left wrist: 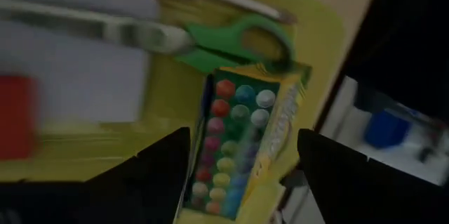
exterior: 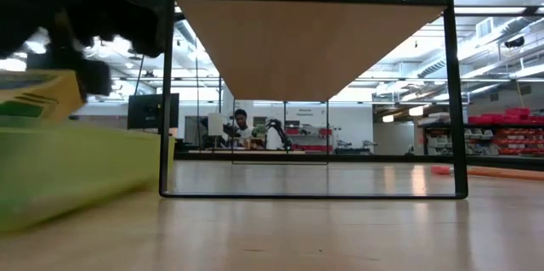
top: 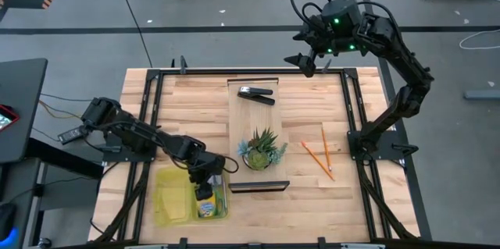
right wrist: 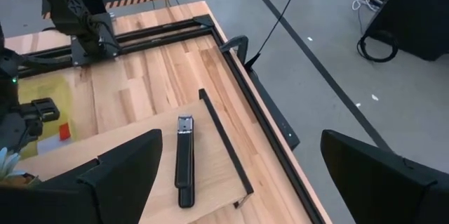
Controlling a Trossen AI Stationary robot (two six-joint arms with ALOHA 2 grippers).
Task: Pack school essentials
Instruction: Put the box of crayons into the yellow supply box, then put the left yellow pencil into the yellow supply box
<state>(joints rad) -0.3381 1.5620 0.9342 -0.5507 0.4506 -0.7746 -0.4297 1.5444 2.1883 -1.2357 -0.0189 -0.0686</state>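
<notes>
wooden tabletop [top: 187, 108], with the yellow tray [top: 168, 202] as landmark. left gripper [top: 205, 185] hovers over the tray, fingers part open, pinching the crayon box [left wrist: 242, 147] beside the green-handled scissors [left wrist: 231, 38] — not yet released. orange pencils [top: 319, 155] lie well apart from the tray, unpacked. right gripper [top: 306, 60] waits far off, spread. no readable writing.
</notes>
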